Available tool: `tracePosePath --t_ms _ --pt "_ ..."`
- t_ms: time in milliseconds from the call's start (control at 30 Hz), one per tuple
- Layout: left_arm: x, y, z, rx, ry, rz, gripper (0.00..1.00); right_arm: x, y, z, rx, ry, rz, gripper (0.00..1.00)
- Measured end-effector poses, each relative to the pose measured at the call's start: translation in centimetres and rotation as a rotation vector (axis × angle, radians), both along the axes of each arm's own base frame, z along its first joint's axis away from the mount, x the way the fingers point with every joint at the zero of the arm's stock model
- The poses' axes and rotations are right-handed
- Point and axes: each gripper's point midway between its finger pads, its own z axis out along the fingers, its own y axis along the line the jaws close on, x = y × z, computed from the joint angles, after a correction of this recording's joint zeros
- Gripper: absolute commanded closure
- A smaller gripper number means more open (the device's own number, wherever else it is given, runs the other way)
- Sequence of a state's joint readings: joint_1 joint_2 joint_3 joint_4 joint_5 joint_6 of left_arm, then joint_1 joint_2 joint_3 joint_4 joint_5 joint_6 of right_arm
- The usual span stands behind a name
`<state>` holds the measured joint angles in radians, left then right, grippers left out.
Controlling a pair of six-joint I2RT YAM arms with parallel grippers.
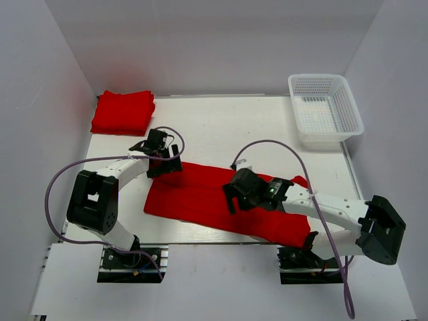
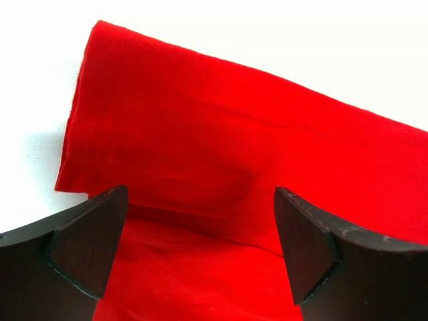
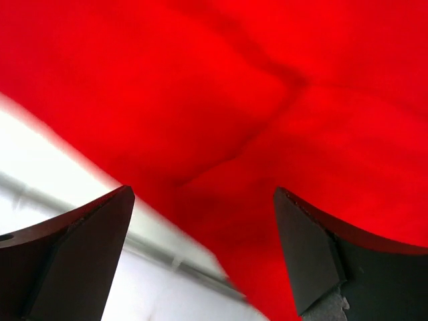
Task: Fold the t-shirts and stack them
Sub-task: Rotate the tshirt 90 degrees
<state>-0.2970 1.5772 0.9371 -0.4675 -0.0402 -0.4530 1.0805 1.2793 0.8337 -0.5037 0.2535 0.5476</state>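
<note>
T-shirt (image 1: 200, 194), a long folded strip, lies mid-table, its axis running left to right. Your left gripper (image 1: 165, 162) hangs open at its left end, your right gripper (image 1: 234, 197) open near its middle; neither holds it.

Bench (image 1: 221, 127) being overlooked from above and behind, spread t-shirt (image 1: 200, 194) being framed closely by both downward-facing wrist cameras, shared across all views.

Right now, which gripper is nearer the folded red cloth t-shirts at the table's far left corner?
Left. The left gripper is just short of the folded t-shirts, over the spread red t-shirt's left end; the right gripper is farther right, over its middle.
</note>
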Motion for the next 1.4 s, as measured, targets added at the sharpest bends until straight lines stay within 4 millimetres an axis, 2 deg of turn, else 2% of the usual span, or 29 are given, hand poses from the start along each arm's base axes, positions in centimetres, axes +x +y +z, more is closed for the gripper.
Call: tracePosePath --t_ms 233,433,533,600,900,1067,1400 --pt "0.4 -0.6 0.3 -0.028 -0.017 -0.022 0.00 4.8 -5.7 -1.4 -0.050 -0.041 -0.285 0.10" --pt "1.1 -1.1 0.2 -0.046 -0.041 -0.029 0.00 8.4 -8.7 -2.9 -0.094 -0.045 -0.424 0.10" --pt "1.1 -1.1 -0.7 -0.042 -0.030 -0.029 0.00 9.4 -10.7 -4.1 -0.132 -0.019 -0.491 0.10" --pt "1.0 -1.0 -1.7 -0.034 -0.012 -0.030 0.00 10.0 -11.8 -4.2 -0.139 -0.015 -0.534 0.10" --pt "2.6 -1.2 -1.9 -0.029 -0.035 -0.025 0.00 11.4 -17.5 -5.3 -0.181 -0.011 -0.716 0.10" --pt "3.1 -1.2 -2.0 -0.018 -0.035 -0.016 0.00 12.8 -19.7 -6.0 -0.183 -0.013 -0.801 0.10" --pt "3.3 -0.9 -2.0 -0.009 -0.035 0.014 0.00 13.6 -23.9 -6.3 -0.193 -0.001 -0.949 0.10"
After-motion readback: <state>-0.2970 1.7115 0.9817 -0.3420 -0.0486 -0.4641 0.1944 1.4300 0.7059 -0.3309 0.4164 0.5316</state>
